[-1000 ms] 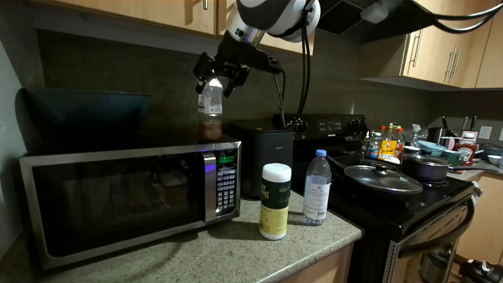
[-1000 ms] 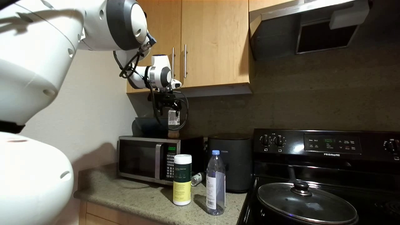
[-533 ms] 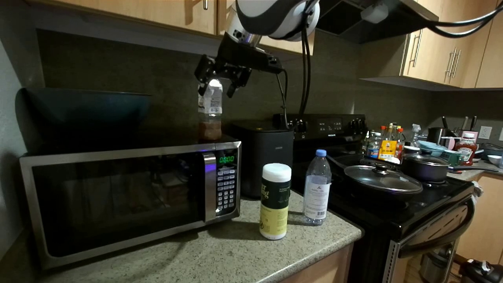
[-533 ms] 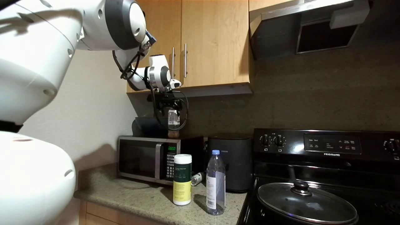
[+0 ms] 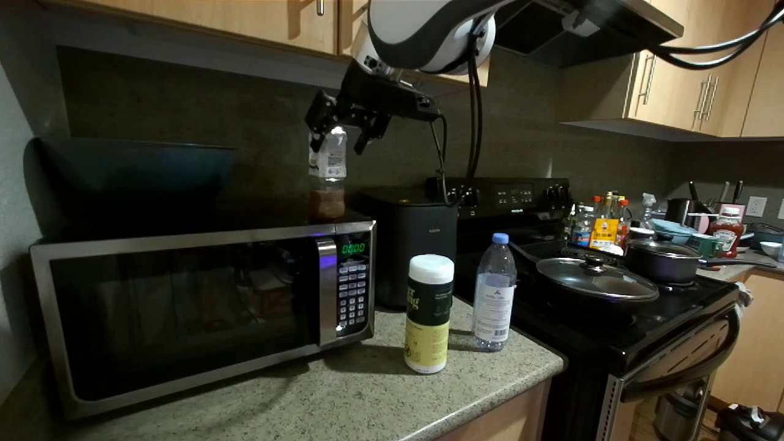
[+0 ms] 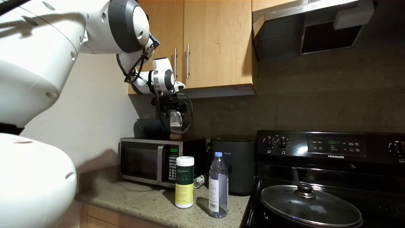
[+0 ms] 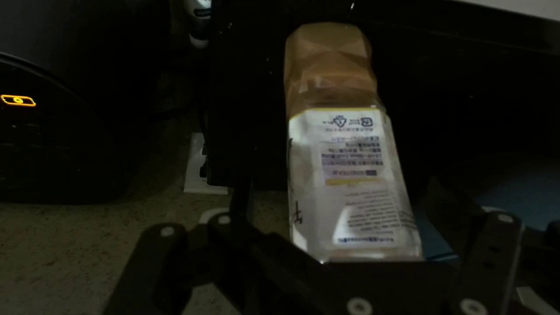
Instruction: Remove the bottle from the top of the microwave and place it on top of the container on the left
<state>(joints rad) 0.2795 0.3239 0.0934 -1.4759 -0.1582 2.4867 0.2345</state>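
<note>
Your gripper (image 5: 338, 144) has shifted a little right and down in an exterior view over the last second, while the bottle (image 5: 327, 184) has kept its place. That bottle stands upright on top of the microwave (image 5: 202, 318), its base below your jaws and its upper end level with the fingertips. You can see a pale label around its upper part and a brown lower part. Your jaws are spread: in that same view one of the fingers (image 5: 362, 141) stands clear to the right of the bottle, and the opposite one overlaps its upper left side; whether that one touches, you cannot tell. In the wrist view the bottle runs up between your fingers, its top hidden by dark gripper parts.

To the left of the jaws and lower, you have a dark blue bowl (image 5: 141, 174). Below the jaws and to their right in both exterior views is the container (image 5: 427, 318), upright on the counter (image 5: 343, 392), white-lidded, dark green above and yellow below. Farther right stands a clear water bottle (image 5: 493, 300) with a blue cap. Behind those two, just beside the microwave, is a black appliance (image 5: 398, 245). Farther right still comes the stove (image 6: 332, 163), bearing a lidded pan (image 6: 311, 210). Above your jaws hangs a wooden cabinet (image 6: 218, 44).
</note>
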